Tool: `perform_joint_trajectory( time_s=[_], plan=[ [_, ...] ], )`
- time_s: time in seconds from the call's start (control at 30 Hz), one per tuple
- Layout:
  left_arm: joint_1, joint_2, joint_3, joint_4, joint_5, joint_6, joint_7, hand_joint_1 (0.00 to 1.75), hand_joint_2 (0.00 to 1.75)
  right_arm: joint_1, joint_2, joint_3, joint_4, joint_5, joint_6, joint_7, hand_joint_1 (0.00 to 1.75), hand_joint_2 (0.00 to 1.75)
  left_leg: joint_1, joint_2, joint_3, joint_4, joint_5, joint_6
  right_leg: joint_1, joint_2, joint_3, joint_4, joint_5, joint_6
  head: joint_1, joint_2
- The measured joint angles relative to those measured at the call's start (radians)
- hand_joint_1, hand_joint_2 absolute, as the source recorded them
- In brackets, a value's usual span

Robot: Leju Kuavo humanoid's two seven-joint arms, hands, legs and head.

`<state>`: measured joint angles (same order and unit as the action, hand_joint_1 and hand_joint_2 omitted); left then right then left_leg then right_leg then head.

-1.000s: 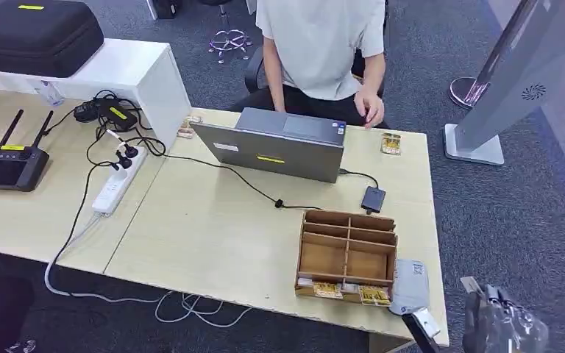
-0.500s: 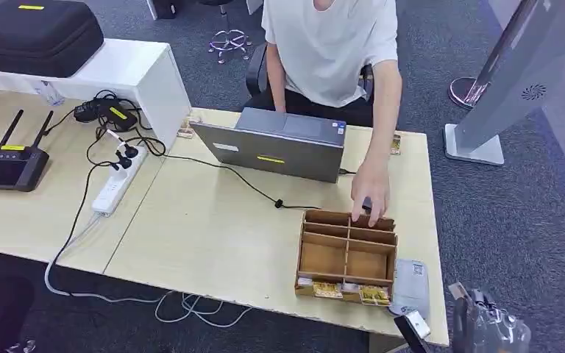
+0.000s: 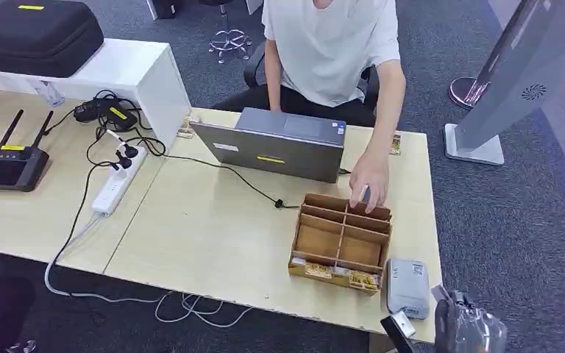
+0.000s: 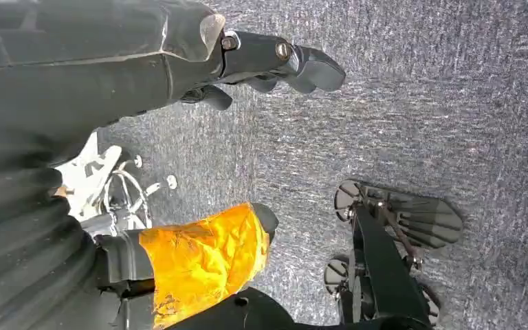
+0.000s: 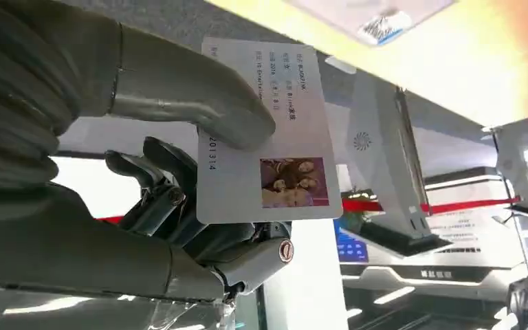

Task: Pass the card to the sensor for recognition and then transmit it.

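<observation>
A white card with a small photo (image 5: 265, 130) is pinched between the thumb and fingers of my right hand (image 5: 199, 192). In the head view that hand (image 3: 471, 331) hangs off the table's front right corner, with the card (image 3: 397, 326) sticking out towards the table edge. Just beyond it a flat grey device with a printed label (image 3: 407, 287) lies on the table; the right wrist view shows it as well (image 5: 378, 14). My left hand (image 4: 247, 137) hangs over the grey carpet, fingers apart, holding nothing.
A wooden compartment box (image 3: 340, 243) sits beside the grey device, and a person's hand (image 3: 368, 180) rests on its far rim. Behind it stands a grey laptop (image 3: 272, 143) with a cable. A power strip (image 3: 114, 184) and a controller (image 3: 7, 165) lie at the left.
The person's hand reached from the laptop to the wooden box and shifted it left and away. My right hand with the card moved left towards the table corner.
</observation>
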<state>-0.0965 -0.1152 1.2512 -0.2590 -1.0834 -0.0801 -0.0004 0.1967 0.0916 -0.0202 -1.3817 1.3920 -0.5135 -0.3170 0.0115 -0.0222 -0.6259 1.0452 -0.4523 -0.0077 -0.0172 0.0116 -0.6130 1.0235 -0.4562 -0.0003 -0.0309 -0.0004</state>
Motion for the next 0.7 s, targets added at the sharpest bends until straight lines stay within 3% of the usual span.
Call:
perform_joint_trajectory(
  time_s=[0.23,0.7],
  plan=[
    [0.0,0.0,0.0,0.0,0.0,0.0,0.0,0.0,1.75,0.003,0.006,0.039,0.024,-0.033,0.004,-0.008,1.75,1.75,0.0,0.0,0.0,0.0,0.0,0.0,0.0,0.0,0.0,0.0,0.0,0.0,0.0,0.0],
    [0.0,-0.002,0.0,0.0,0.0,0.0,0.0,0.0,1.75,0.012,0.012,0.215,0.035,-0.098,0.014,0.009,1.75,1.75,0.0,0.0,0.0,-0.001,0.0,0.0,0.0,0.0,0.0,0.0,0.0,0.0,0.0,0.0]
  ],
)
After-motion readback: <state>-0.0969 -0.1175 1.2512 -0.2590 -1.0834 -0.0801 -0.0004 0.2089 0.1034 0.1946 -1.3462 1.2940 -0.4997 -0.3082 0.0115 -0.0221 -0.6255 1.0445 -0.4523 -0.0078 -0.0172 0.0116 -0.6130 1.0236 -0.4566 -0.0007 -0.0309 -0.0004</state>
